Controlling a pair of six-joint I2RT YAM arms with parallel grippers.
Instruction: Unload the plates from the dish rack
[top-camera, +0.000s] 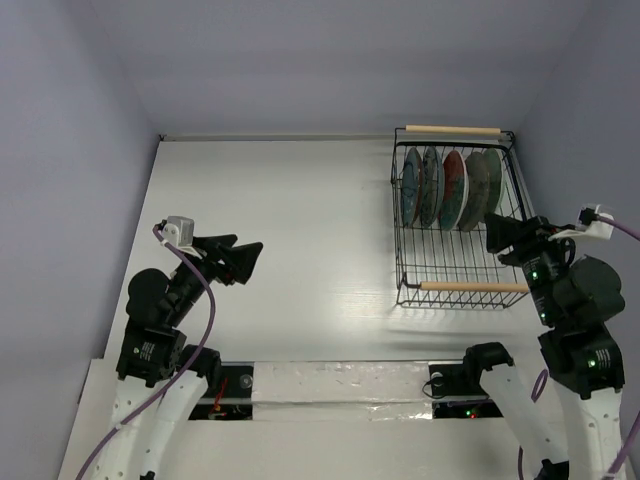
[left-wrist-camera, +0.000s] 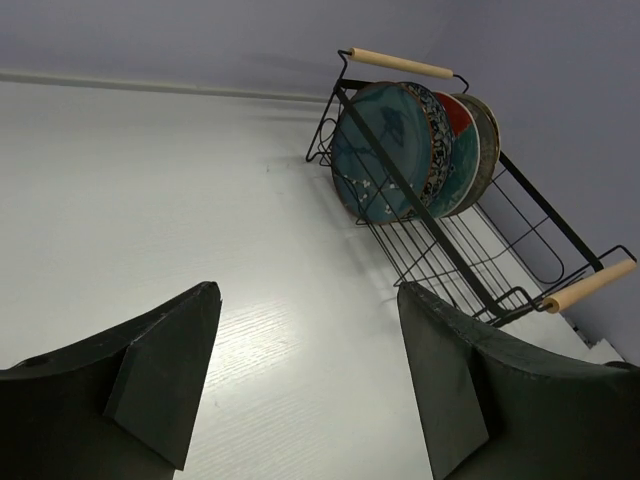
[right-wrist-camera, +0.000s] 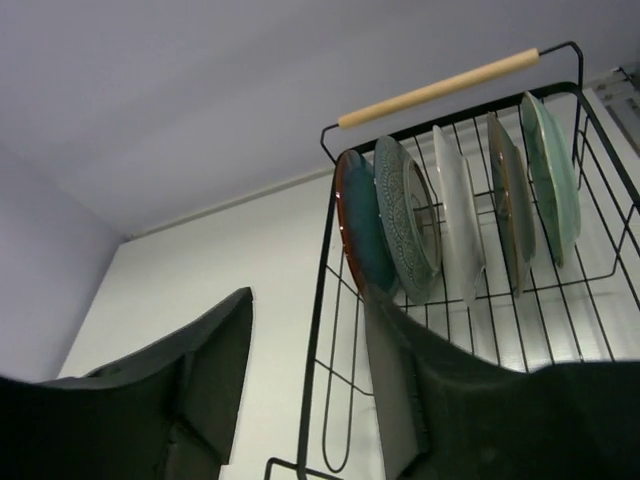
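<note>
The black wire dish rack (top-camera: 462, 287) stands at the back right of the table, with wooden handles at its near and far ends. Five plates (top-camera: 452, 189) stand on edge in its far half: a blue floral one (top-camera: 410, 185) leftmost, a red-and-teal one in the middle, a pale green one (top-camera: 493, 178) rightmost. My left gripper (top-camera: 245, 262) is open and empty, low over the table, well left of the rack (left-wrist-camera: 590, 285), facing the plates (left-wrist-camera: 385, 150). My right gripper (top-camera: 500, 236) is open and empty over the right side of the rack, whose left wall shows between my fingers (right-wrist-camera: 308, 295), near the plates (right-wrist-camera: 410, 225).
The white table (top-camera: 300, 220) is walled by pale purple panels at the back and both sides. The rack's near half holds no plates. A taped strip runs along the near edge between the arm bases (top-camera: 340, 385).
</note>
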